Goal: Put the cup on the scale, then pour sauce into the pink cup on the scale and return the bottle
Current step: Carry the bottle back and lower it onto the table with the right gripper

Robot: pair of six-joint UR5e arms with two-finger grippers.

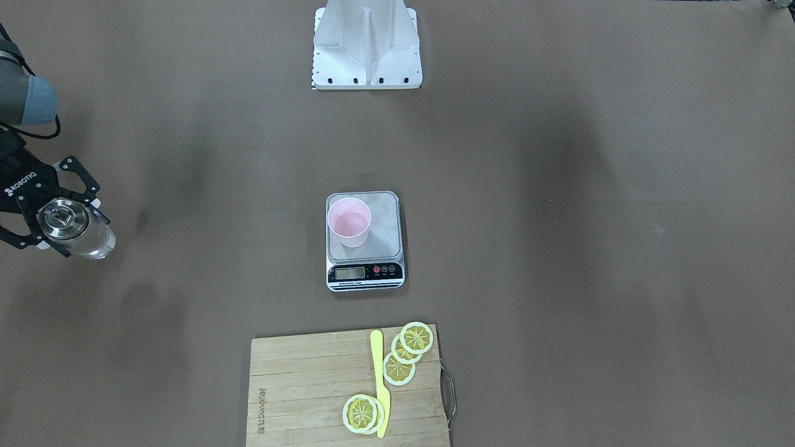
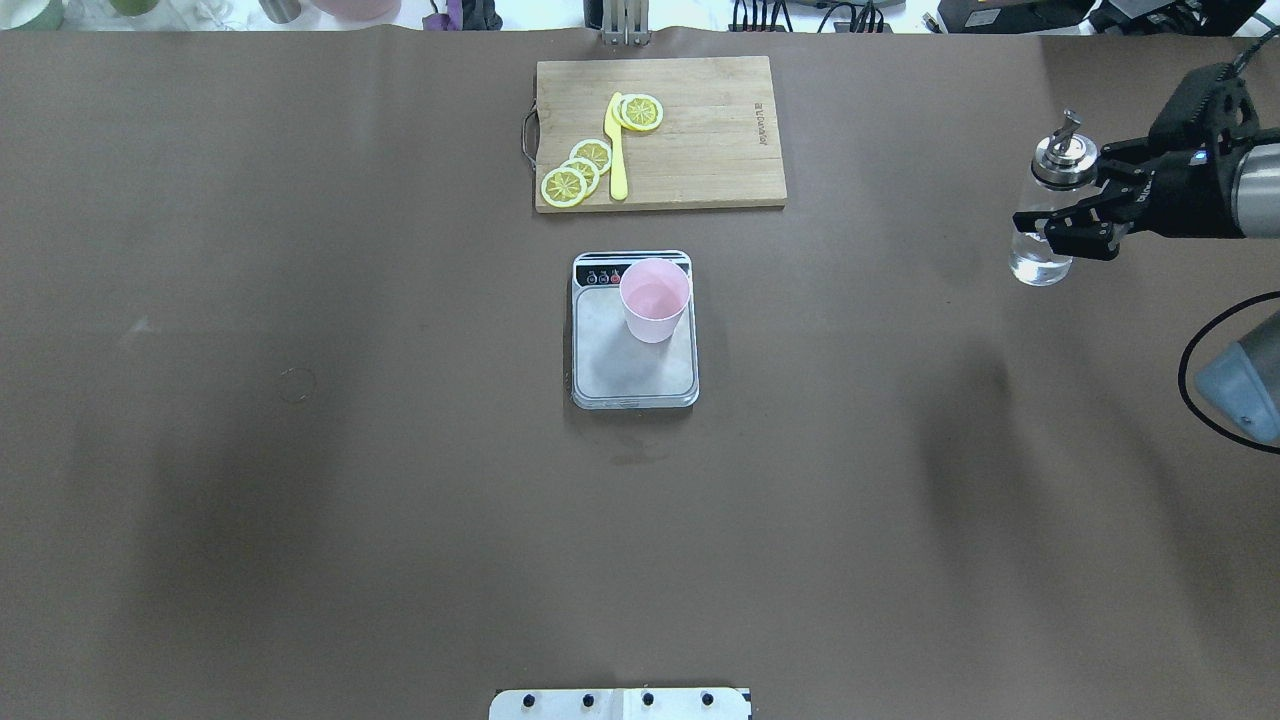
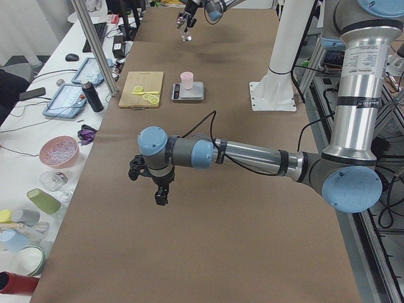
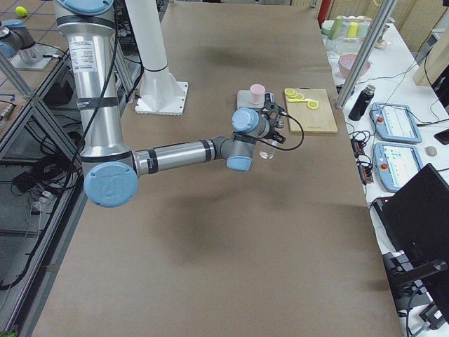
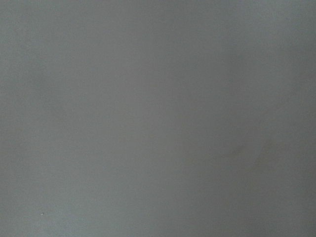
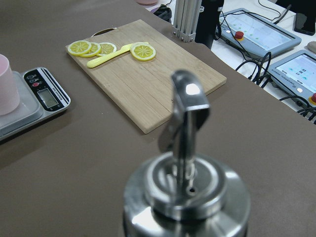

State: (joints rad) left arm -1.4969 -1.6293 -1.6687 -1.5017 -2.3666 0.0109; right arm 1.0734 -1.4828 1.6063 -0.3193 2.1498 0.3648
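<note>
The pale pink cup (image 2: 655, 298) (image 1: 349, 221) stands upright on the scale (image 2: 630, 370) (image 1: 376, 245), toward its display end. Far to the robot's right, my right gripper (image 2: 1066, 210) (image 1: 76, 227) is shut on the clear glass bottle (image 2: 1042, 250) (image 1: 93, 242) just below its metal spout cap (image 6: 185, 190). The bottle is upright and holds clear sauce (image 2: 1040, 265) at the bottom. It is held clear of the table. My left gripper (image 3: 156, 184) shows only in the exterior left view, low over bare table, and I cannot tell its state.
A wooden cutting board (image 2: 700, 150) (image 1: 298, 385) lies beyond the scale with lemon slices (image 2: 575, 172) and a yellow knife (image 2: 616, 150). The robot's base plate (image 1: 366, 62) sits at the near edge. Tablets, cables and bowls (image 3: 59, 151) line the operators' side.
</note>
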